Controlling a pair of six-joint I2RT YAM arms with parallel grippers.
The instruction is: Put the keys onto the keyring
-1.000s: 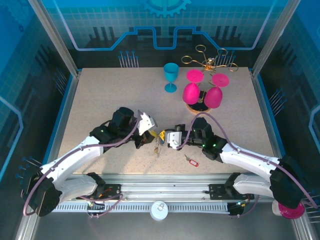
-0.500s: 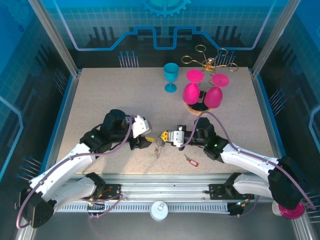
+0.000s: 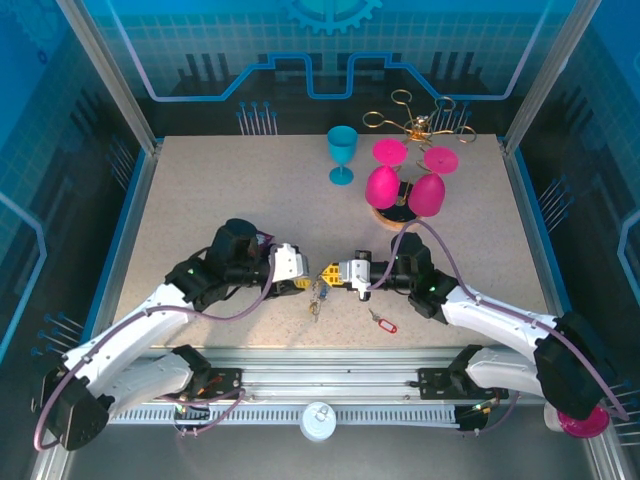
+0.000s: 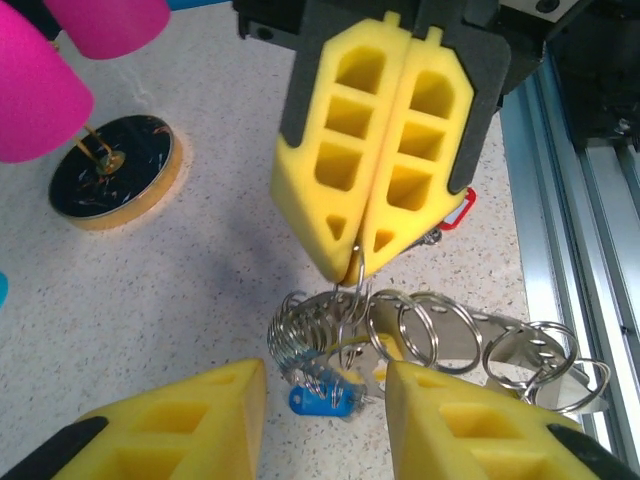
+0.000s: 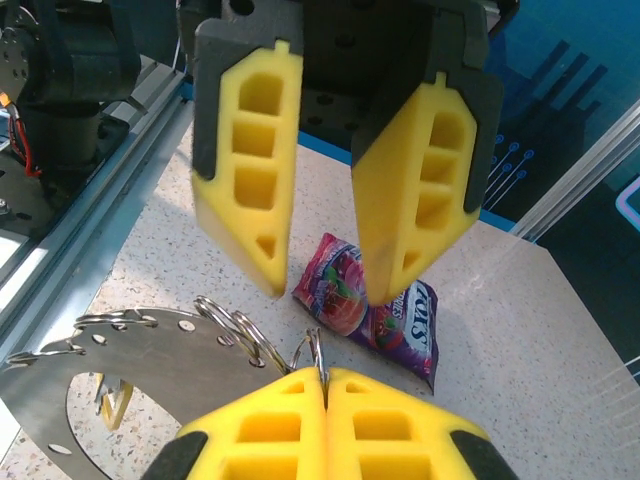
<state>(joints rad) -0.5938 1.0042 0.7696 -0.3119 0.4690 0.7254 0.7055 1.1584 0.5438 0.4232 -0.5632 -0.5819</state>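
Observation:
The keyring is a flat silver plate with holes, carrying several split rings. My right gripper is shut on one split ring and holds it up off the table. In the left wrist view the right gripper pinches that ring just above the bunch. A blue-headed key and a yellowish key hang in the bunch. My left gripper faces it, open, with its pads on either side of the blue key and apart from it. A red-headed key lies loose to the right.
A purple sweet packet lies under the left gripper. A teal goblet, two pink goblets on a black round base and a gold wire rack stand at the back. The metal rail runs along the near edge.
My left gripper has swung down from a tilted pose to face the right gripper, and its jaws have opened. The right gripper has kept its hold on the ring.

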